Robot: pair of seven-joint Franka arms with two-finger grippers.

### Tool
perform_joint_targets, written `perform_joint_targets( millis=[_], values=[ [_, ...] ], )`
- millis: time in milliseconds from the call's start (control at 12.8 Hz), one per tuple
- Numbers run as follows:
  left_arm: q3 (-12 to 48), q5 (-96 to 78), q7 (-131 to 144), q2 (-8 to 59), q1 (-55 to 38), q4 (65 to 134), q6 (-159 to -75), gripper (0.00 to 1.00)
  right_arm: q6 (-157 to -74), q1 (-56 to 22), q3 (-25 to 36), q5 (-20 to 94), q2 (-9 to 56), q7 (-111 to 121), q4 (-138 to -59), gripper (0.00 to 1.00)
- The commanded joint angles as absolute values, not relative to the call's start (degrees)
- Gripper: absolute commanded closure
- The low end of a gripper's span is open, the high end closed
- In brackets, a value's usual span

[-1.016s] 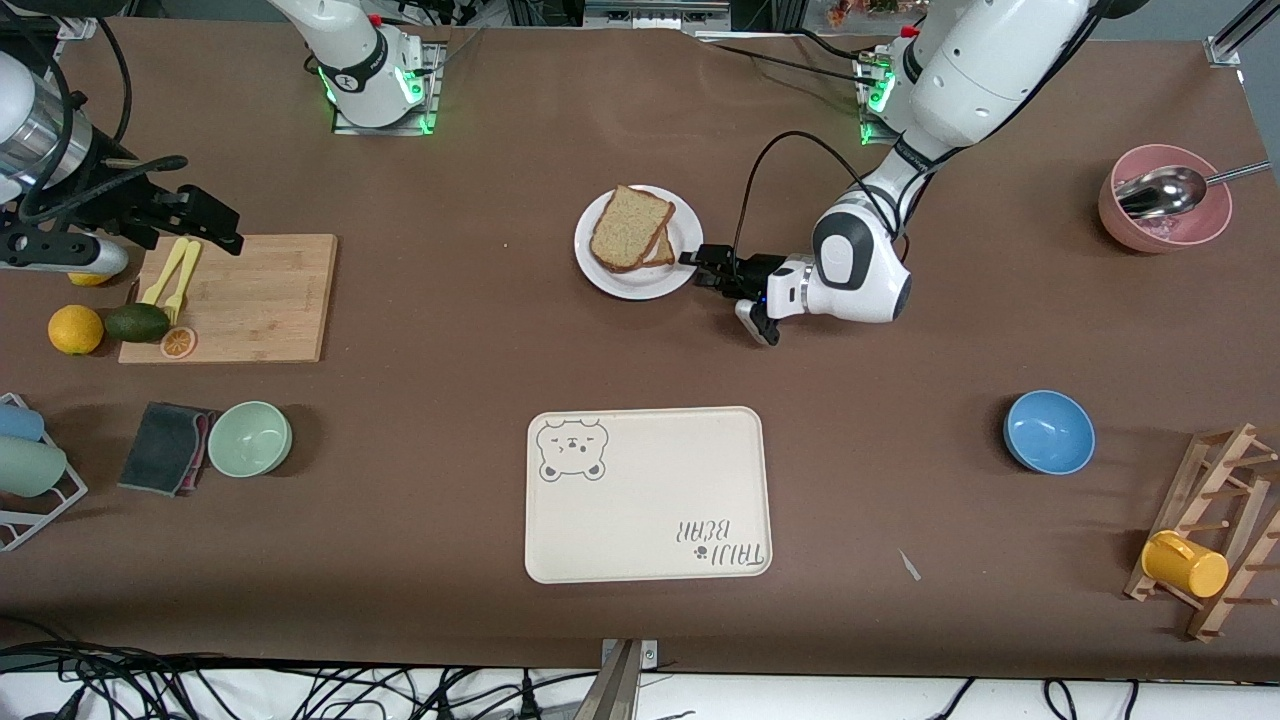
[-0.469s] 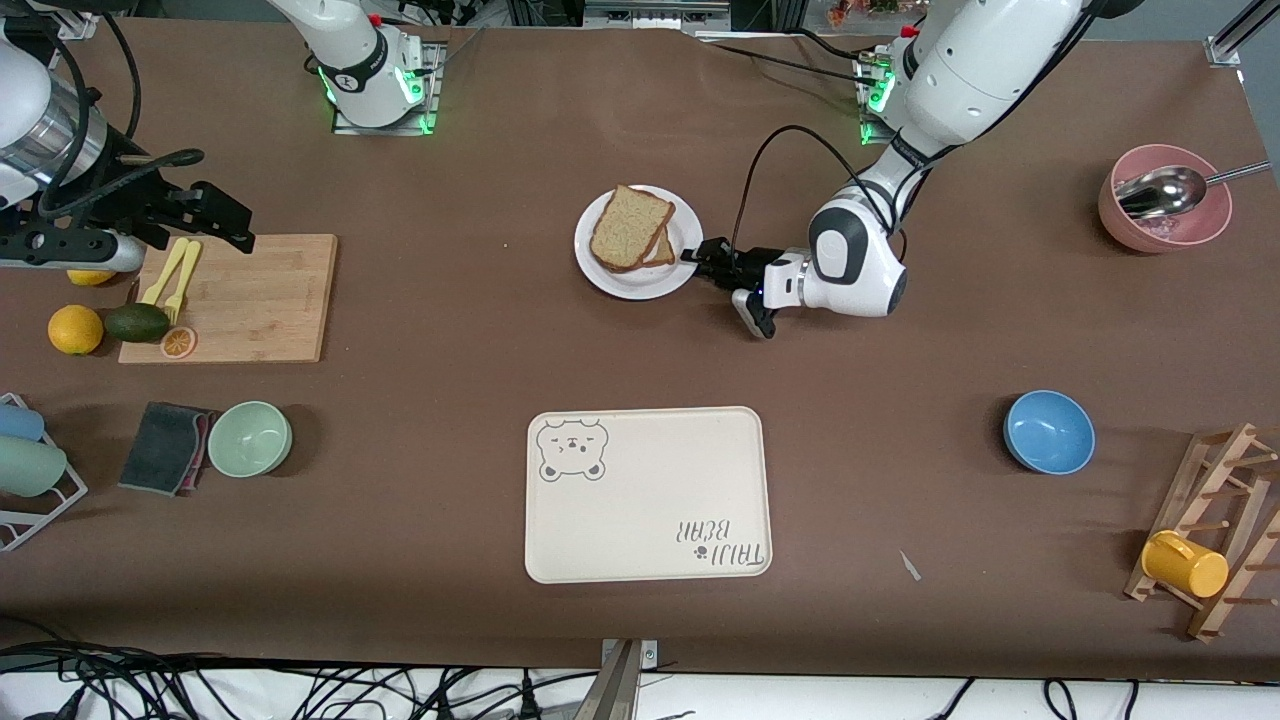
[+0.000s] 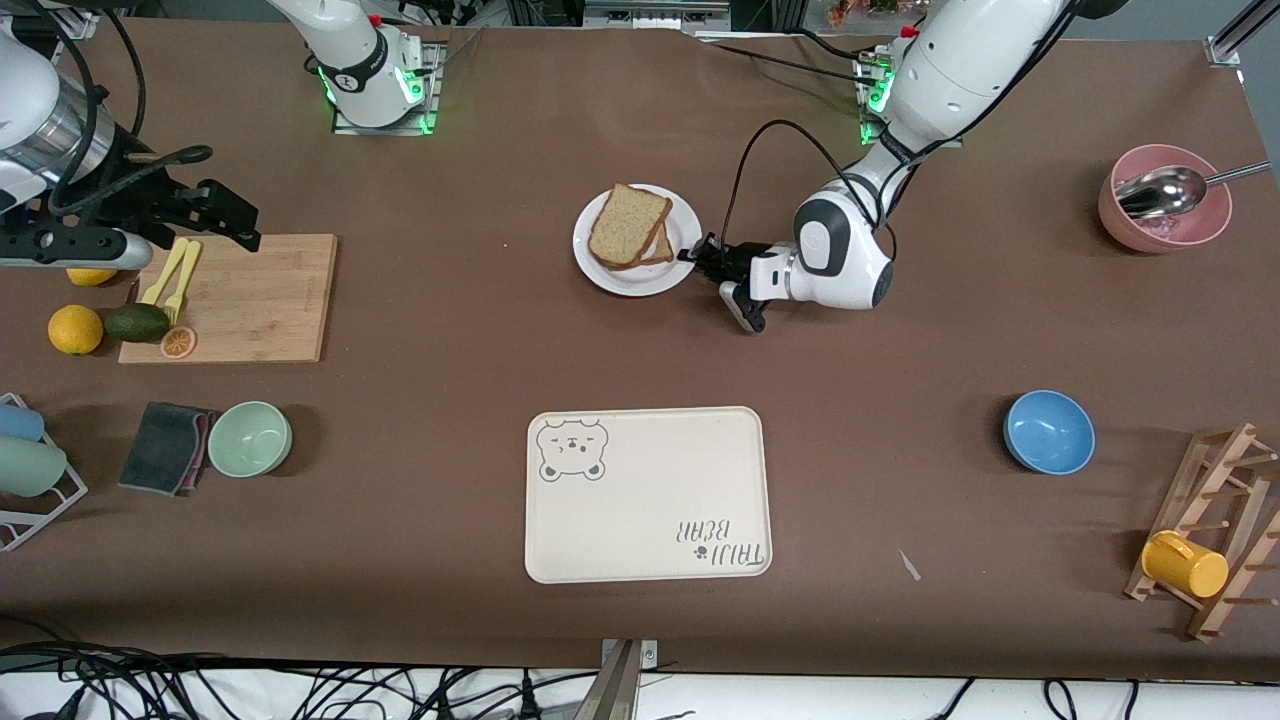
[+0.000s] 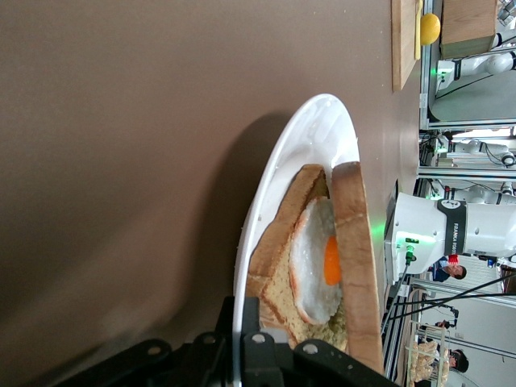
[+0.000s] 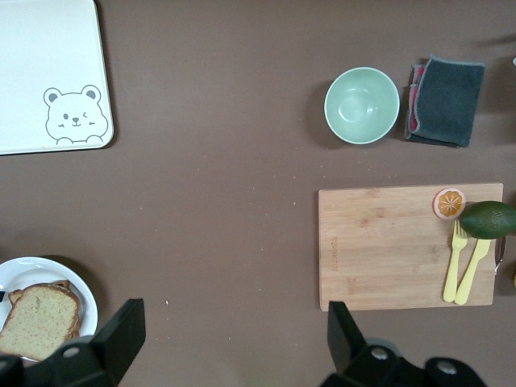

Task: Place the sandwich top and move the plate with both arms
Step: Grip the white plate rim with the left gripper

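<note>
The white plate [image 3: 612, 278] lies mid-table toward the robots' bases. On it the sandwich top [image 3: 628, 224], a tan speckled slice, rests on a lower slice with a fried egg [image 4: 316, 262] between them. My left gripper [image 3: 693, 256] is shut on the plate's rim at the edge toward the left arm's end; in the left wrist view the rim [image 4: 278, 165] runs between the closed jaws of my left gripper [image 4: 242, 343]. My right gripper [image 3: 232, 215] hangs open and empty over the table beside the cutting board, its fingers [image 5: 121, 330] wide apart, with the plate [image 5: 20, 270] in its view.
A wooden cutting board [image 3: 260, 295] with yellow forks [image 3: 175, 272], an avocado [image 3: 137, 322] and an orange [image 3: 75, 329] lies toward the right arm's end. The cream bear-printed tray [image 3: 648, 495] lies nearer the camera than the plate. A green bowl [image 3: 249, 438], a blue bowl [image 3: 1048, 431] and a pink bowl [image 3: 1163, 212] stand around.
My left gripper has shut on the plate's rim and its arm has drawn in toward the plate. My right gripper has drifted slightly toward the plate's end of the cutting board.
</note>
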State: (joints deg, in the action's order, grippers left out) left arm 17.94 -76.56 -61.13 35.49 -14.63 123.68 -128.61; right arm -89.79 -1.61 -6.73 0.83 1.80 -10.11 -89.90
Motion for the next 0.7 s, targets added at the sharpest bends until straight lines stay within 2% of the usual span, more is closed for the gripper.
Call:
perform_joint_targets(
  millis=[0, 625],
  values=[
    [17.84, -78.05, -63.02, 35.07, -14.94, 124.37, -129.02, 1.00, -87.63, -1.58, -6.24, 0.97, 2.72, -9.32, -87.10, 0.00],
    [17.93, -78.05, -54.87, 34.19, -14.06, 121.57, -128.06, 1.00, -87.71, -1.32, -5.89, 0.88, 3.95, -9.05, -86.22, 0.00]
  ],
)
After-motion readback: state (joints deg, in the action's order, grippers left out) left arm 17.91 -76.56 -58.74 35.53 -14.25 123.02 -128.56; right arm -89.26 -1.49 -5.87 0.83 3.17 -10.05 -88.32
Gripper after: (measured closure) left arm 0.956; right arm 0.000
